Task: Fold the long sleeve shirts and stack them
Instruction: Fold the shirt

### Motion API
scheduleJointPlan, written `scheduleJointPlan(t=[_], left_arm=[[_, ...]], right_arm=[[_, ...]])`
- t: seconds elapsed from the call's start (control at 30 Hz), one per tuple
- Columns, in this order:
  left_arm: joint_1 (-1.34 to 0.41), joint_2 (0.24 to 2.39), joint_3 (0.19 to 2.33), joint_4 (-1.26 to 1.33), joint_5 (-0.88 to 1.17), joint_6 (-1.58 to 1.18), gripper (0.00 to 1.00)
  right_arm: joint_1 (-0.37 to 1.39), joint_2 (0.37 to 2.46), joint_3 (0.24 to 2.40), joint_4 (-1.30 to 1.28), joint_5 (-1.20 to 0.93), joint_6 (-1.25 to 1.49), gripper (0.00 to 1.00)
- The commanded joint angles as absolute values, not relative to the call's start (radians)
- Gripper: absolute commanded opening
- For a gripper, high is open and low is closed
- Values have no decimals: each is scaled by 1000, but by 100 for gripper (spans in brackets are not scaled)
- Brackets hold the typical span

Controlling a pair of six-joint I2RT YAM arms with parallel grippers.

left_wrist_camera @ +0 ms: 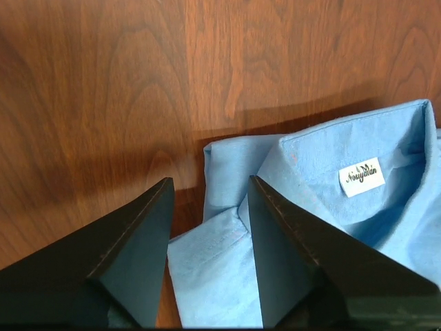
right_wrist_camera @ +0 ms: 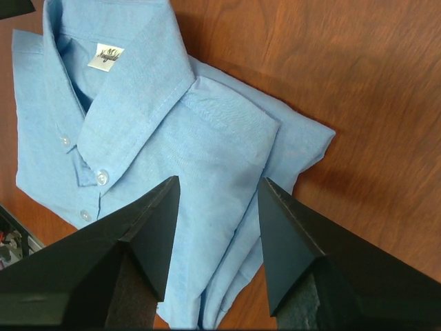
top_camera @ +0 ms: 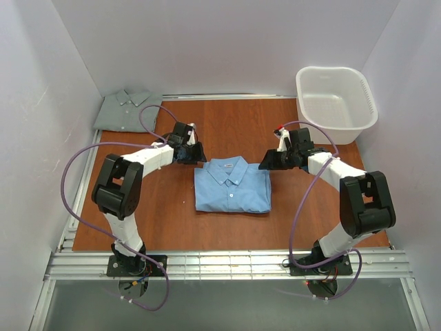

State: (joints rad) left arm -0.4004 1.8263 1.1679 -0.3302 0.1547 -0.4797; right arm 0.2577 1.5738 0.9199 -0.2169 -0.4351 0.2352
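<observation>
left gripper (left_wrist_camera: 210, 181): black two-finger jaws partly open, with a clear gap between the tips. Nothing is clamped. Wood and a strip of blue cloth show through the gap.
left gripper position: low at the far-left corner of the light sky-blue collared button-up cloth shirt (top_camera: 231, 185), by its left shoulder fold. Cannot tell whether the tips touch the cloth.
right gripper (right_wrist_camera: 220, 181): black two-finger jaws partly open, about as wide as the left. Nothing is pinched. The folded shoulder edge of the blue shirt lies under the gap.
right gripper position: at the far-right corner of the blue shirt, tips pointing in toward it. Contact with the cloth is unclear.
blue shirt state: folded into a neat rectangle, collar toward the far side, front buttoned and facing up, flat on the reddish-brown wooden tabletop (top_camera: 172, 214), mid-table between the two grippers.
blue shirt details: small white neck label (left_wrist_camera: 361, 177) with dark script inside the collar; white round button (right_wrist_camera: 102, 176) at the collar tip, more down the placket.
muted grey-green collared cloth shirt (top_camera: 127, 110): folded, lying flat at the far-left corner of the table, well apart from the blue shirt. The two are not stacked.
white plastic basket (top_camera: 335, 70): far-right corner, upright, partly overhanging the wood edge.
purple cables (top_camera: 69, 172): loop along both arms.
</observation>
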Motion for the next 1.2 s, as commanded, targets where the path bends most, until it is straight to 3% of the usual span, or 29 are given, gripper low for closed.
scheduleJointPlan(t=[0.0,0.43,0.57,0.73,1.17], left_arm=[[-396,1848,1215,-337,198,-446,41],[-396,1910,1215,-331,232,-456,31],[-397,1919,1210,-327,248,-457,21],[-396,1928,1203,-324,253,-451,0],[-397,1930,1177,-313,247,-445,0]], right_arm=[[264,1609,907,-164,-462,244,43],[264,1643,893,-124,-486,252,43],[264,1644,882,-101,-486,262,43],[264,1660,885,-84,-488,276,43],[265,1709,881,-45,-423,322,43]])
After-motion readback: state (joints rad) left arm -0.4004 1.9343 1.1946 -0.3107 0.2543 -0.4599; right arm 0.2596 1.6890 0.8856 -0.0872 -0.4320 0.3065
